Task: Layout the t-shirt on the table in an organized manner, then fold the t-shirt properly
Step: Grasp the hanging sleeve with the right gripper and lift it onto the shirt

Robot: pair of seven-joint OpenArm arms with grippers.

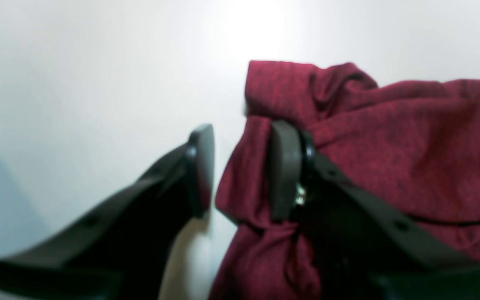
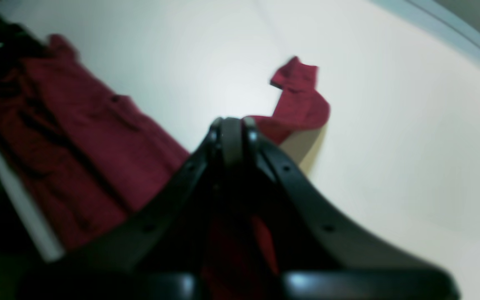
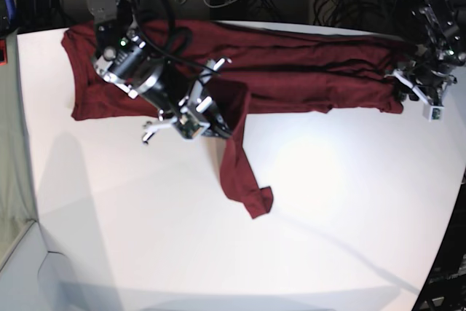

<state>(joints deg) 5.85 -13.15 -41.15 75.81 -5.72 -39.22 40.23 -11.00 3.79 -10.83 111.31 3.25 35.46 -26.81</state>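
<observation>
A: T-shirt (image 3: 291, 71) orientation?
B: Long axis follows the table's (image 3: 328, 202) far edge; one sleeve points toward the near edge.
A: Pincers?
B: Right gripper (image 2: 232, 137) pinches the sleeve; left gripper (image 1: 242, 171) spread, one finger on cloth.

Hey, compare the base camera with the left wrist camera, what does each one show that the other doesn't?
Only the base view shows the whole t-shirt stretched along the far side of the table, one sleeve hanging toward the middle, and the right end effector shut on cloth near that sleeve. Only the left wrist view shows the left end effector close up: jaws apart, bunched fabric between them, one pad against the cloth. Both show maroon fabric on the white tabletop.
</observation>
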